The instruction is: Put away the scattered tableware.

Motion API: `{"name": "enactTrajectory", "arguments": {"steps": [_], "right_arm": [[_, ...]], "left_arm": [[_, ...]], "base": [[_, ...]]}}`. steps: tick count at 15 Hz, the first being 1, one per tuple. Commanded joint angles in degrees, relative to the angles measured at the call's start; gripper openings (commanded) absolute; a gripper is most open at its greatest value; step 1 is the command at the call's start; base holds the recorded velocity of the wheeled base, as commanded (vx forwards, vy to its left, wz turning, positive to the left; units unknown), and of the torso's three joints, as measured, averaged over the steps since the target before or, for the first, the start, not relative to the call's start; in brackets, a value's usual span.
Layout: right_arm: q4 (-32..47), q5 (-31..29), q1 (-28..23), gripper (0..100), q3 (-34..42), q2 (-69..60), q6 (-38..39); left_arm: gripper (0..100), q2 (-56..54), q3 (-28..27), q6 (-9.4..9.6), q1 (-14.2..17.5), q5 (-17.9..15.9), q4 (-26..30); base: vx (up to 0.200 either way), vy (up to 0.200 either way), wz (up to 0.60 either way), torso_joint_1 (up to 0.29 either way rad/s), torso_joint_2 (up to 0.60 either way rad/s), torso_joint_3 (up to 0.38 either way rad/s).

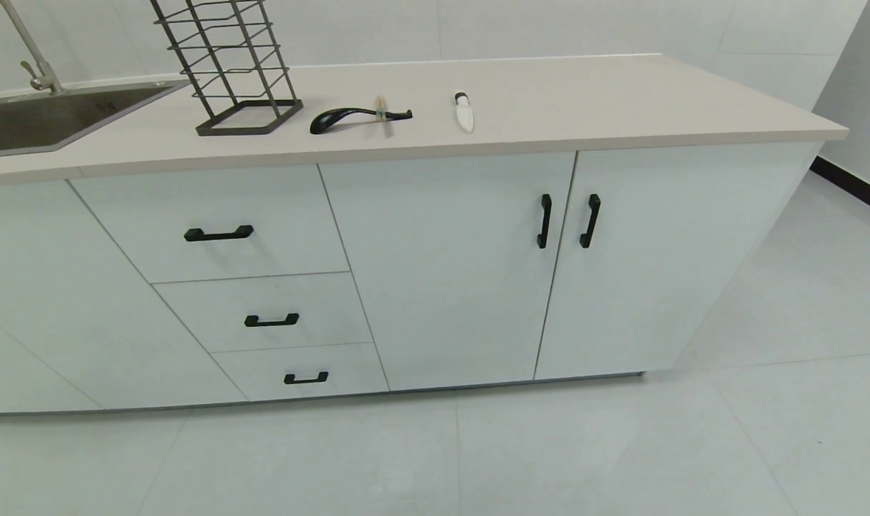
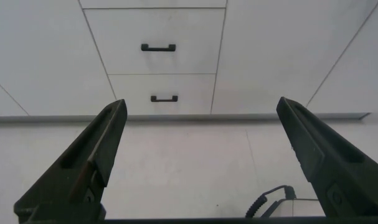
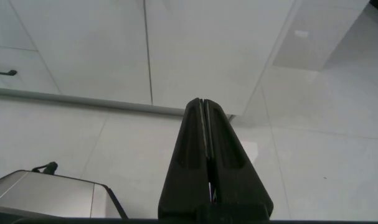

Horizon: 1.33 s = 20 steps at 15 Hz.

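On the beige countertop lie a black ladle-like spoon, a thin wooden-coloured utensil crossing its handle, and a small white knife with a black end. A black wire rack stands to their left. My left gripper is held out in front of me, open wide, facing the lower drawers. My right gripper is shut with nothing between its fingers, held out in front of me, well back from the cabinet base.
A steel sink with a tap sits at the counter's left. Below are three drawers with black handles and two cabinet doors with vertical handles. Grey tiled floor lies open in front.
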<state>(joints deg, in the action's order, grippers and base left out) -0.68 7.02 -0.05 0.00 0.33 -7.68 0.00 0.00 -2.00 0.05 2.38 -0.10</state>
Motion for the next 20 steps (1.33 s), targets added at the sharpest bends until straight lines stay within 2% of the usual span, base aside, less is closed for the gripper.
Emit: {"name": "enactTrajectory", "arguments": {"steps": [1,9,14,20], "right_arm": [[-0.11,0.01,0.14,0,0.0,-0.33,-0.14],[0.16,-0.34,0.14,0,0.0,-0.33,0.3],[0.24,-0.69,0.14,0,0.0,-0.33,0.39],[0.24,-0.69,0.14,0,0.0,-0.33,0.47]], "left_arm": [[100,0.0,0.0,0.07,0.04,0.0,0.01],[100,0.0,0.0,-0.11,0.04,0.0,-0.08],[100,0.0,0.0,-0.11,0.04,0.0,-0.08],[100,0.0,0.0,-0.11,0.04,0.0,-0.08]], "base": [[0.0,0.0,0.0,0.0,0.0,0.0],[0.0,0.0,0.0,0.0,0.0,0.0],[0.0,0.0,0.6,0.002,0.0,0.0],[0.0,0.0,0.0,0.0,0.0,0.0]]}}
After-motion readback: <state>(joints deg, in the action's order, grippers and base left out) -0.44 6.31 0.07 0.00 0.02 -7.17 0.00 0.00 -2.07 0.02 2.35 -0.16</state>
